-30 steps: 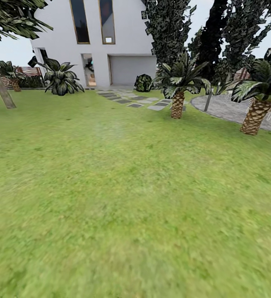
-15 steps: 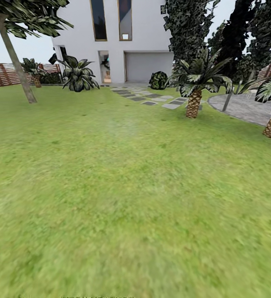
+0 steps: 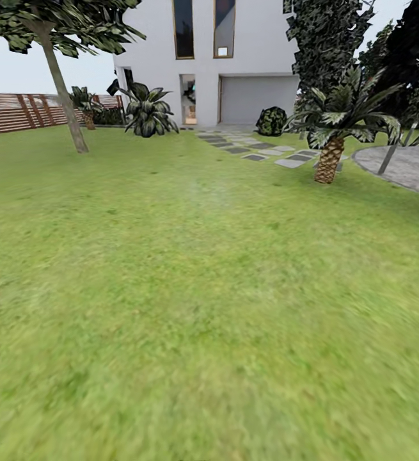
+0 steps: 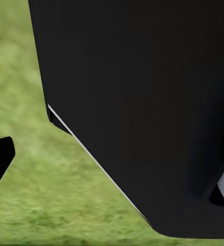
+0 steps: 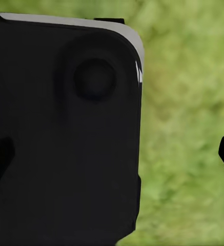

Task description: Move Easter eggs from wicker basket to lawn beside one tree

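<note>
The head view looks across the lawn (image 3: pixel 190 288) toward the white house (image 3: pixel 203 64); all positions below are given relative to that house.

1. Well left of the house, the slatted fence (image 3: pixel 17 112) closes the garden boundary.
2. Between the fence and the house stands the tree (image 3: pixel 65 96): smooth leaning trunk, broad crown. It matches the task's drop-off type, so it is a likely destination.
3. Just in front of the house wall sits a broad-leaved plant (image 3: pixel 148 112).
4. From the garage door (image 3: pixel 257 99) a run of stepping stones (image 3: pixel 260 150) leads out onto the grass.
5. Right of the house and nearer the camera stands a scaly-trunked palm (image 3: pixel 331 157), also suitable as the target tree.

Both wrist views are mostly blocked by dark robot housing above grass, which suggests the arms are tucked for travel. Claw state, left and right: cannot be determined. No eggs or basket are visible; their location cannot be stated.
</note>
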Robot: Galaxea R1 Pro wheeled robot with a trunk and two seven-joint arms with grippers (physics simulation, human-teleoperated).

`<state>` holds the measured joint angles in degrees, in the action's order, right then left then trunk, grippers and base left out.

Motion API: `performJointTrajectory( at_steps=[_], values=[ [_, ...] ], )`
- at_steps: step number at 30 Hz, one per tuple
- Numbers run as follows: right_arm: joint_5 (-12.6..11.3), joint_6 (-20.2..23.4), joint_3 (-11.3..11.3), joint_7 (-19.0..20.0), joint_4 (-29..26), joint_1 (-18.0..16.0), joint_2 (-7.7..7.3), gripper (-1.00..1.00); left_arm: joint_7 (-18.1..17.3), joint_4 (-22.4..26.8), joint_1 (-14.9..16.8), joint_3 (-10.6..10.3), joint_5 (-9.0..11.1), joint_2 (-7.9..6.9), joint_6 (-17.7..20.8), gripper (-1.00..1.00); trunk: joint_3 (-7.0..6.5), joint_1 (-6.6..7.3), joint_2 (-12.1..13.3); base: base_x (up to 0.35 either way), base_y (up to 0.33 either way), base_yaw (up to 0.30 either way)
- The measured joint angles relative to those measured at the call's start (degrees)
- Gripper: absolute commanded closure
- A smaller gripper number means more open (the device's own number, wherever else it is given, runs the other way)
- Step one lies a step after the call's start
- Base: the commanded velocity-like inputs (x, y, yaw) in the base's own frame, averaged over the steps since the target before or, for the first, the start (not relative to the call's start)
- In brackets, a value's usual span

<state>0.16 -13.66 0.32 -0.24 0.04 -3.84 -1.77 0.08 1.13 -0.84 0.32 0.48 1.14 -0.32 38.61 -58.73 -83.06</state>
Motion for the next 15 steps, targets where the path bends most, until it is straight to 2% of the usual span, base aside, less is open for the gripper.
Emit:
performJointTrajectory(
  at_steps=[7,15],
  values=[
    [0.0,0.0,0.0,0.2,0.0,0.0,-0.29,-1.0,0.0,0.0,0.0,0.0,0.0,0.0,0.0,-1.0,0.07,0.0,0.0,0.0,0.0,0.053],
    [0.0,0.0,0.0,0.1,0.0,0.0,-0.05,-1.0,0.0,0.0,0.0,0.0,0.0,0.0,0.0,-1.0,0.07,0.0,0.0,0.0,0.0,0.252]
  ],
)
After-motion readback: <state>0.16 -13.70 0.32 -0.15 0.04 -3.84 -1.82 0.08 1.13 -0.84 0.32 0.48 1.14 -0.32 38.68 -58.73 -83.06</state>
